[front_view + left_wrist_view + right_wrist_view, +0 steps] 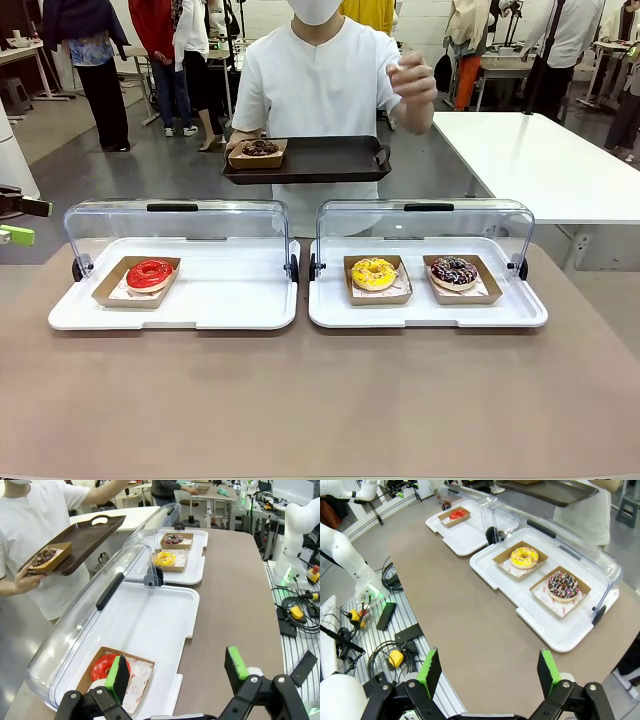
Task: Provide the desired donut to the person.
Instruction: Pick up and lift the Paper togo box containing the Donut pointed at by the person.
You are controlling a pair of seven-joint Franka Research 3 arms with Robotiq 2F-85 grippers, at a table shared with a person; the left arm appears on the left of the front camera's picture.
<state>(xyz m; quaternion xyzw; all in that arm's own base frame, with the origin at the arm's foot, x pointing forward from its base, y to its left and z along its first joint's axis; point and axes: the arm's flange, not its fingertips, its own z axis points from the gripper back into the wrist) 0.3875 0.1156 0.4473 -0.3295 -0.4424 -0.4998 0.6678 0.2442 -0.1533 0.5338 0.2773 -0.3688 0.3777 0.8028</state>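
Jaws: both pairs wide open, empty.
Red donut [102, 667]: close ahead of left gripper [177, 657].
Yellow donut [524, 556]: far ahead of right gripper [489, 655].

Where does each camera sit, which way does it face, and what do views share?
Left wrist: above the table's left end, facing along both cases; left gripper, open, at bottom near the red donut.
Right wrist: by the right near corner, facing down at the yellow donut and sprinkled donut; right gripper, open, at bottom.
Front: fixed on the robot's side, facing the person across the table; left gripper's tips at left edge.
Shared: all show the red and yellow donuts.
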